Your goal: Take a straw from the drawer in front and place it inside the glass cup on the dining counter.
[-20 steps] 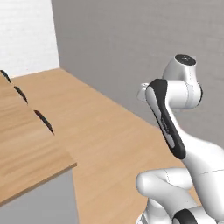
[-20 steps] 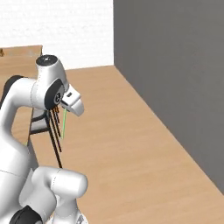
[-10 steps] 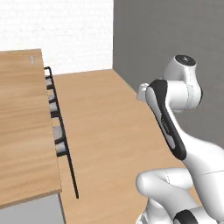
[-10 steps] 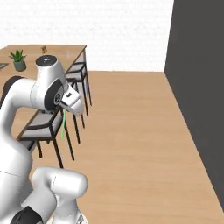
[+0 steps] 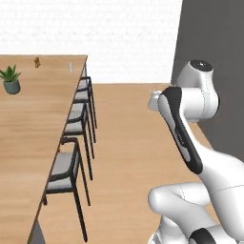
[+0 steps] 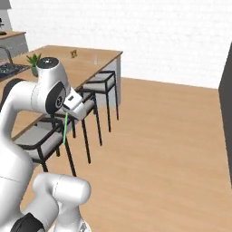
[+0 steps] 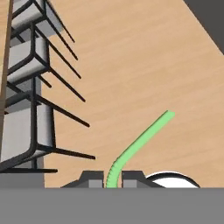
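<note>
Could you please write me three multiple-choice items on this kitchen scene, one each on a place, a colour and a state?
1. Where does the glass cup stand?
A. On the floor
B. On the dining counter, near its far end
C. On a stool

2. What colour is the straw?
A. Bright green
B. Red
C. White

3. How is the gripper?
A. Wide open and empty
B. Shut on the potted plant
C. Shut on the straw

Answers:
1. B, as the right base view shows the cup on the wood top near the far end, beyond the potted plant.
2. A, as it is green in the hand view.
3. C, as the straw rises from between the two closed fingertips.
</note>
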Controlling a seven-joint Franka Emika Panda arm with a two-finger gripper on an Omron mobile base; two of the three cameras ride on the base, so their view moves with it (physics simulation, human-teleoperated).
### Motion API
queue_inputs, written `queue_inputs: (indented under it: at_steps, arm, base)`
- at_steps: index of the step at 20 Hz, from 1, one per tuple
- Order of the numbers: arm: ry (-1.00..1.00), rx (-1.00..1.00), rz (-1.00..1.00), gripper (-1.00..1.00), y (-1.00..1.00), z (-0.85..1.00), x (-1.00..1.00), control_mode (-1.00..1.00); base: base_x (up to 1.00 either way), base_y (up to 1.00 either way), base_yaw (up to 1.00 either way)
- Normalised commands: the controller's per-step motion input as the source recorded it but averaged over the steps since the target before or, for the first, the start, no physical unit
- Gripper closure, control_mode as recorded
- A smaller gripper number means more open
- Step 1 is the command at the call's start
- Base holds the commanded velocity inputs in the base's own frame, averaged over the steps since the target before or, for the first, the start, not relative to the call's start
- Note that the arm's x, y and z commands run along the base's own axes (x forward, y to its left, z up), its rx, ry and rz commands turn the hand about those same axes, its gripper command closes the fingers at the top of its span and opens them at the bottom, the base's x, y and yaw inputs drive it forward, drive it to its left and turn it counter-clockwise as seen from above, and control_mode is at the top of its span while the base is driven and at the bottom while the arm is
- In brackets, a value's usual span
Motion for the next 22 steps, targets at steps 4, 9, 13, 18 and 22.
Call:
queue_inputs:
  at_steps: [4,9,13,18,22]
  arm:
    - [0.0,0.0,0.0,1.0,0.0,0.0,0.0,1.0]
    - [0.0,0.0,0.0,1.0,0.0,0.0,0.0,1.0]
    - [0.0,0.0,0.0,1.0,0.0,0.0,0.0,1.0]
    - [0.0,0.0,0.0,1.0,0.0,0.0,0.0,1.0]
    - [0.0,0.0,0.0,1.0,0.0,0.0,0.0,1.0]
  base:
    - [1.0,-0.69,0.49]
    - [1.0,-0.79,0.49]
    - [0.96,-0.83,0.49]
    - [0.91,-0.82,0.49]
    - [0.89,-0.82,0.5]
